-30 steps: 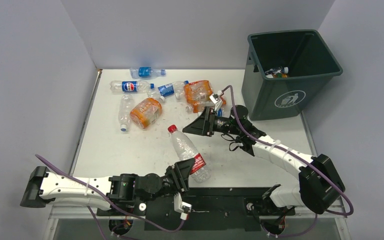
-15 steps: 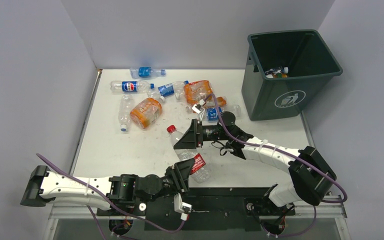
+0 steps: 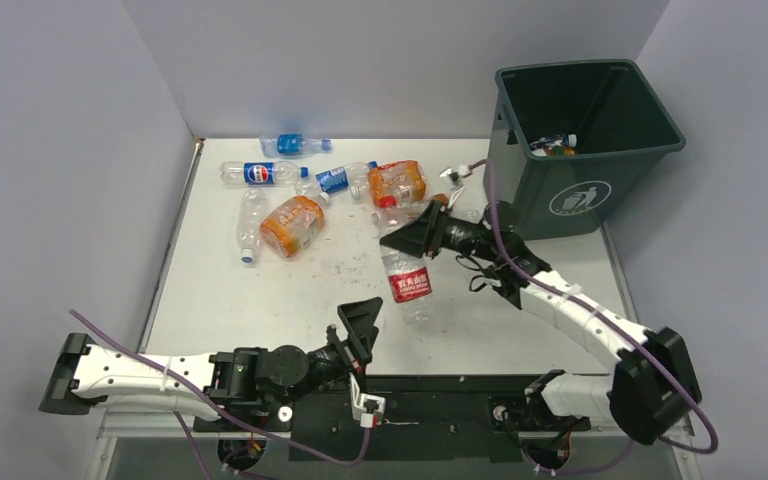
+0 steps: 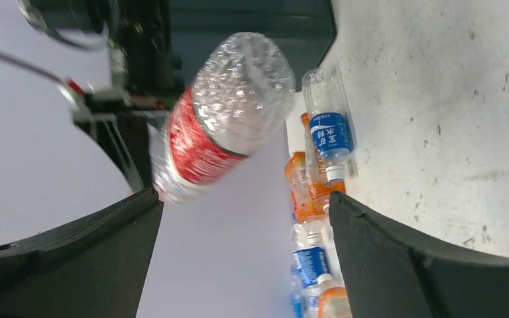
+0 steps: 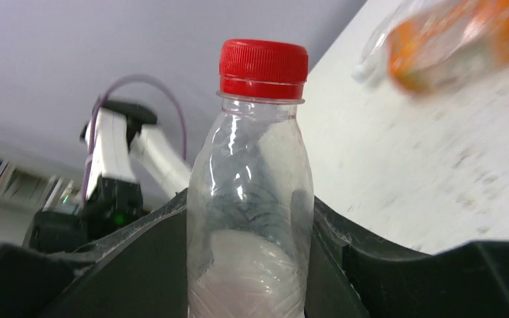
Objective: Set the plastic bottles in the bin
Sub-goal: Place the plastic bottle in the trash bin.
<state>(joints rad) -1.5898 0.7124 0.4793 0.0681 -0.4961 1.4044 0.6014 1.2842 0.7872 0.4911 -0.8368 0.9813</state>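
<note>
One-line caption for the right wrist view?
Right claw shut on a clear red-capped bottle, with a blurred orange bottle on the white table beyond.

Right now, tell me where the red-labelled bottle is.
In the top view, the red-labelled bottle is held by its upper body in the right gripper over mid-table, left of the bin.

I have bare bench (image 3: 250,290) free across the near left. Loose bottles (image 3: 293,224) crowd the far edge, the bin (image 3: 560,205) blocks the far right corner, and a red-labelled bottle (image 3: 410,285) hangs mid-bench from the right gripper (image 3: 400,243).
</note>
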